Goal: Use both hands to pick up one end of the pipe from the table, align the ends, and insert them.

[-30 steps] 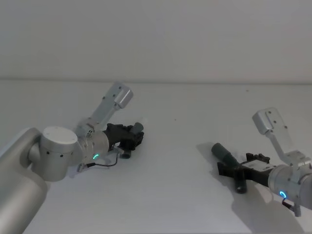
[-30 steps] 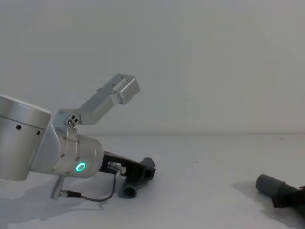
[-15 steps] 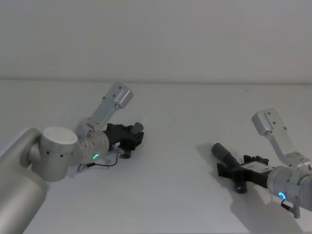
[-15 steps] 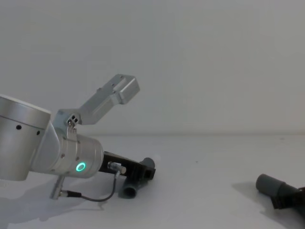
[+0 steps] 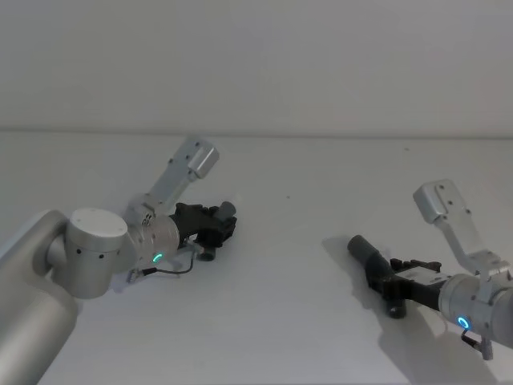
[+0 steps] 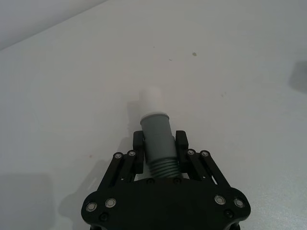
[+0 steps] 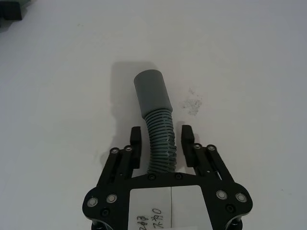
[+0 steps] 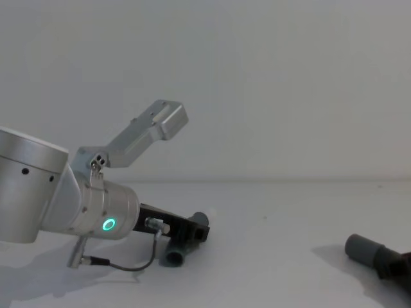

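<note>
While my left fingers (image 6: 138, 143) sit closed on the smooth cuff of the short grey tube (image 6: 156, 128), low over the counter (image 7: 249, 57) on my left side, the move ahead turns on my right. There the ribbed hose (image 7: 160, 143) lies flat, its long axis running straight out from my palm. It passes between my right fingers (image 7: 135, 141), which stand open with a gap on each side of the ribs. Its smooth grey cuff (image 7: 152, 93) points away from me, roughly toward the other arm. The two pieces are well apart. The hose is dark, closely ribbed and slightly curved; I judge a squeeze on the ribs comes next.
</note>
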